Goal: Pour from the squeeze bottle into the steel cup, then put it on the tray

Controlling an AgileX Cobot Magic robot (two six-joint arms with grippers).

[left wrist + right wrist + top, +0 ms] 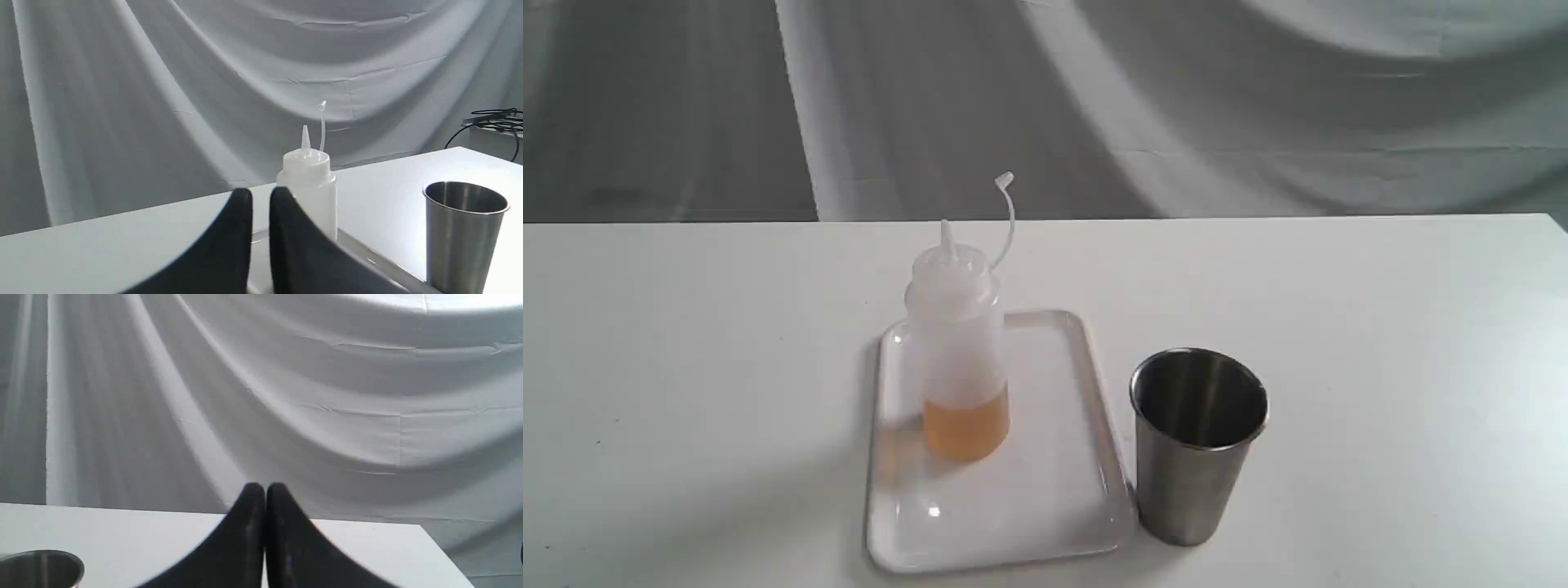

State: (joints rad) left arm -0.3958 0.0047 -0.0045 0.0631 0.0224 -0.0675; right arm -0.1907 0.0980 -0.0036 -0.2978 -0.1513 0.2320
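Squeeze bottle point(957, 359) upright on tray point(1062, 490) just ahead of left end effector point(260, 196), steel cup point(1196, 445) beside; both end effectors empty, left slightly open, right closed; pour status unclear.

No legible text, labels, brands or numbers on any item in any view.

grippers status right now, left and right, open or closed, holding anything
Left gripper: jaws nearly closed with a narrow gap, holding nothing; the squeeze bottle stands free ahead of it.
Right gripper: jaws closed, holding nothing.
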